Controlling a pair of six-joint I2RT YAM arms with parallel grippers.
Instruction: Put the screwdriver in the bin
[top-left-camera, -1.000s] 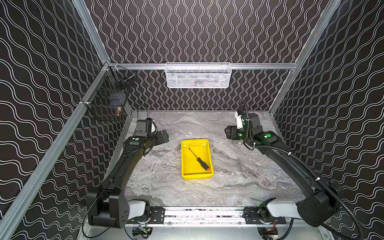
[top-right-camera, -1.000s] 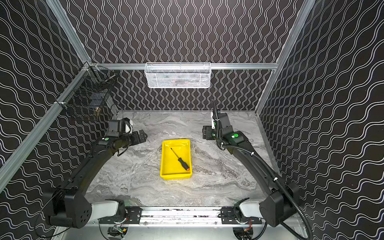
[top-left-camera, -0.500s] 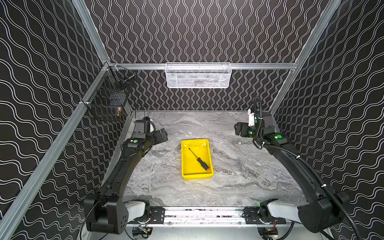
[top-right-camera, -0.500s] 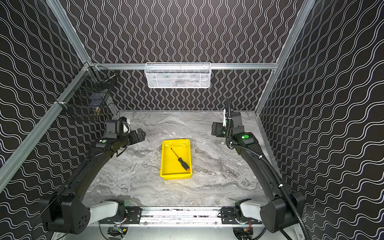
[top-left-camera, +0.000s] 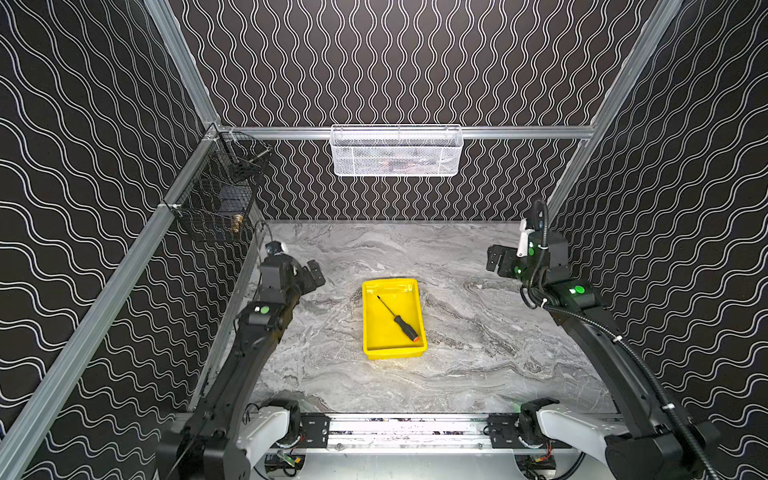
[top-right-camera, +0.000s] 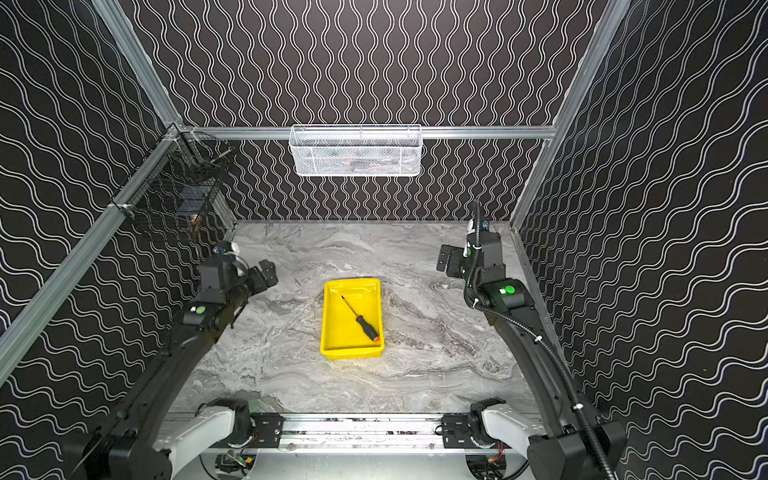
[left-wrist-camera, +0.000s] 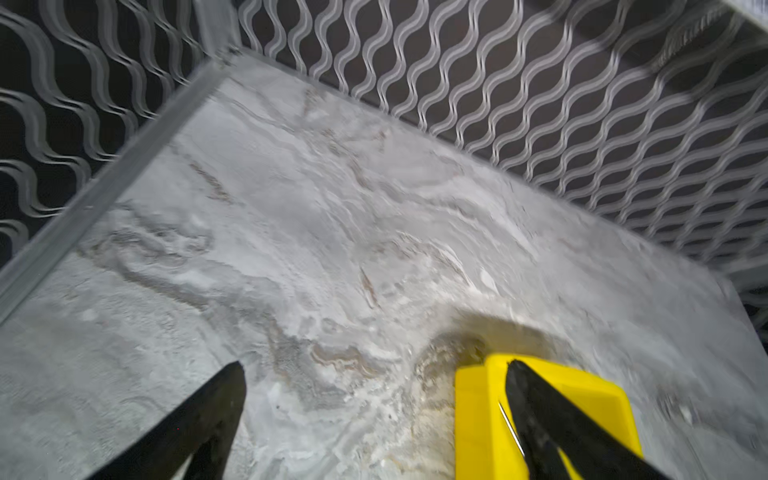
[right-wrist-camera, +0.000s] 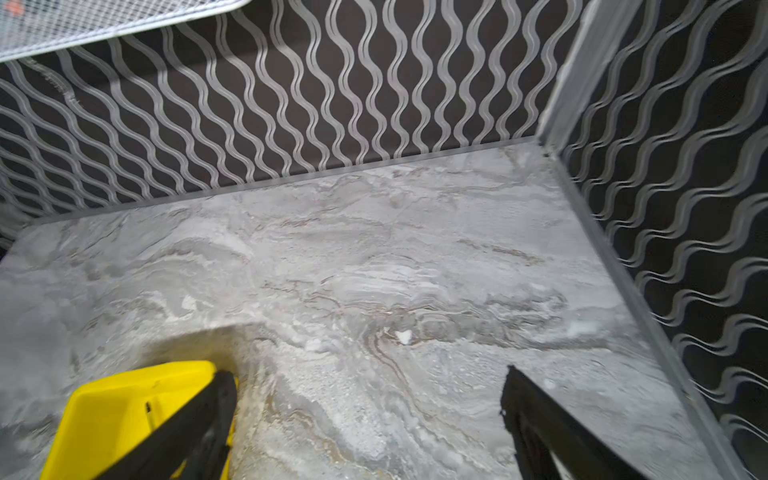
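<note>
I see the screwdriver (top-left-camera: 397, 319) lying diagonally inside the bin (top-left-camera: 374, 336), so I judge the placing done; beyond it, my left gripper (top-left-camera: 314, 271) and right gripper (top-left-camera: 496, 260) hover well apart from it, fingers spread and empty; next I'd only park both arms.

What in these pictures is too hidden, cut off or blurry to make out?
White mesh basket: contents blurred behind the mesh, both top views.
Black wire basket: items inside too small and dark, both top views.
Screwdriver: left wrist view shows only a shaft sliver; the left hand hides the rest.
</note>
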